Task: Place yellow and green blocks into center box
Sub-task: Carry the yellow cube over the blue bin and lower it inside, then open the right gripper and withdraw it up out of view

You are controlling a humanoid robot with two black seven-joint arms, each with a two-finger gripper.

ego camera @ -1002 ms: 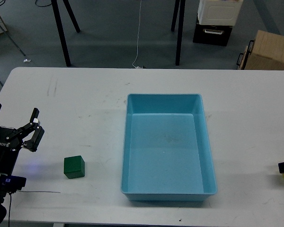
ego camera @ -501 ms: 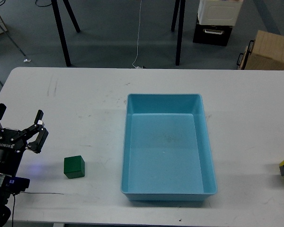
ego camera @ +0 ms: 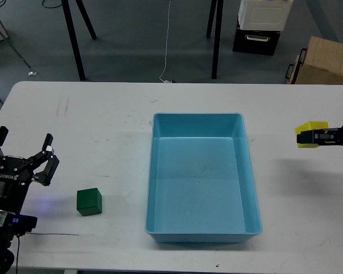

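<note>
— While the blue box (ego camera: 203, 178) lies in the middle of the white table (ego camera: 91, 114), where is the yellow block (ego camera: 310, 135) to be found?

— It is seen clamped between the fingers of the right gripper (ego camera: 315, 137), which is raised above the table's right side, a faint shadow being cast on the surface beneath. It is kept well apart from the box, to the right of the box's far right corner.

— And the green block (ego camera: 89, 201)?

— It is set flat on the table, left of the box and near the front edge. Nothing is touching it.

— How is the left gripper (ego camera: 22, 158) held?

— Its fingers are spread wide apart, with nothing between them. It is positioned at the table's left edge, near the green block but clear of it, up and to the left.

— Is anything seen inside the box?

— Only its bare blue floor is shown.

— What is visible beyond the table?

— Black stand legs (ego camera: 74, 40), a thin white cable (ego camera: 167, 40) on the grey floor, and a cardboard box (ego camera: 323, 61) at the far right.
</note>
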